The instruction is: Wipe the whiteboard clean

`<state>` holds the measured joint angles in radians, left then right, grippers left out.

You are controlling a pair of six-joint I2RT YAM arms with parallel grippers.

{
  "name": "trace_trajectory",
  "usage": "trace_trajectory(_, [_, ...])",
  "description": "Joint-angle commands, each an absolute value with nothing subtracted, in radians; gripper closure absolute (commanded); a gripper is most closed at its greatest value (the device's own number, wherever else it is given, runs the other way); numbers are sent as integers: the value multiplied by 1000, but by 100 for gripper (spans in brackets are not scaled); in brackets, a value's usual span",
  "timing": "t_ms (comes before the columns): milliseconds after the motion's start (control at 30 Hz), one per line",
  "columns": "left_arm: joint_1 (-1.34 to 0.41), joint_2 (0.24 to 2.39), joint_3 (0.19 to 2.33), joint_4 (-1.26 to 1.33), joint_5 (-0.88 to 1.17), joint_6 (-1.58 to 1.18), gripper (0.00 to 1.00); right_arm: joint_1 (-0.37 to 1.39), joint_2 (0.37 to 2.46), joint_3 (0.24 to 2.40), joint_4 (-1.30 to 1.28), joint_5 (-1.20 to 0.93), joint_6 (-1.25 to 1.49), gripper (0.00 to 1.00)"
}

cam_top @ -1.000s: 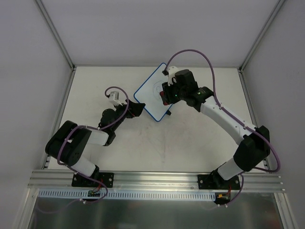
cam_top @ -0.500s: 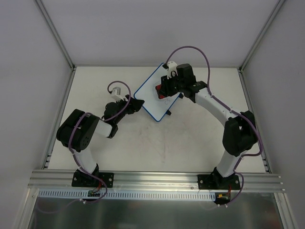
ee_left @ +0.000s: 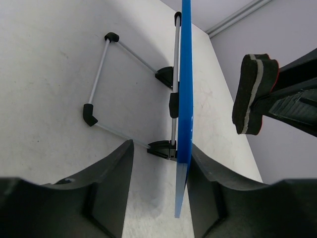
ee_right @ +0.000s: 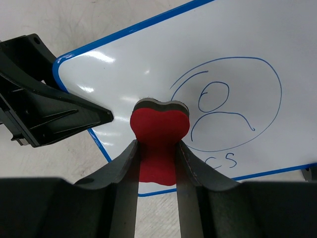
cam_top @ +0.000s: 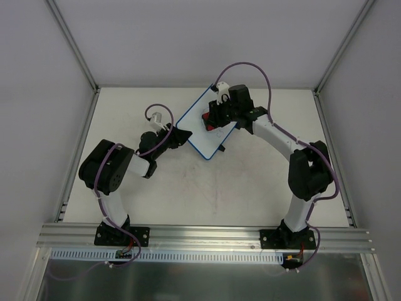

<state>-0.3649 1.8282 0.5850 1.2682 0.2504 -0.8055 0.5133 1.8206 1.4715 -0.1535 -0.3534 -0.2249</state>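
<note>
Right hand (ee_right: 157,148) pinches a red bone-shaped eraser (ee_right: 159,126), poised just in front of the whiteboard (ee_right: 148,64) and seemingly not yet touching it. Beyond the eraser, to the hand's right, blue marker shows a large circle (ee_right: 233,99) holding a small face-like doodle, with letters reading roughly "CS" (ee_right: 220,161) beneath; no brand is visible. Left hand (ee_left: 159,163) has its fingers (ee_left: 111,198) spread either side of the board's blue rim (ee_left: 185,99), with a gap on one side. Beyond it a wire stand (ee_left: 99,84) props the board on the tabletop (ee_left: 44,59). Best to firm the left hand's hold first, then press the eraser flat and sweep in overlapping strokes
</note>
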Motion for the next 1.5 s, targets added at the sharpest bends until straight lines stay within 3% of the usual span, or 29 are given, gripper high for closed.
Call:
trace_trajectory(0, [-362, 1824, 609, 1657, 282, -815, 60, 526, 1830, 1520, -120, -356, -229, 100])
trace_trajectory(367, [-367, 1818, 603, 1681, 298, -810, 76, 555, 1859, 1537, -133, -264, -239, 100])
trace_trajectory(767, [-368, 1816, 598, 1681, 295, -818, 84, 564, 1936, 1621, -159, -252, -233, 100])
trace_trajectory(1033, [-370, 1827, 607, 1681, 307, -827, 99, 575, 1974, 1651, -178, -242, -241, 100])
trace_trajectory(1467, [-370, 1839, 615, 1680, 330, -836, 100, 542, 2077, 1739, -176, -252, -201, 100])
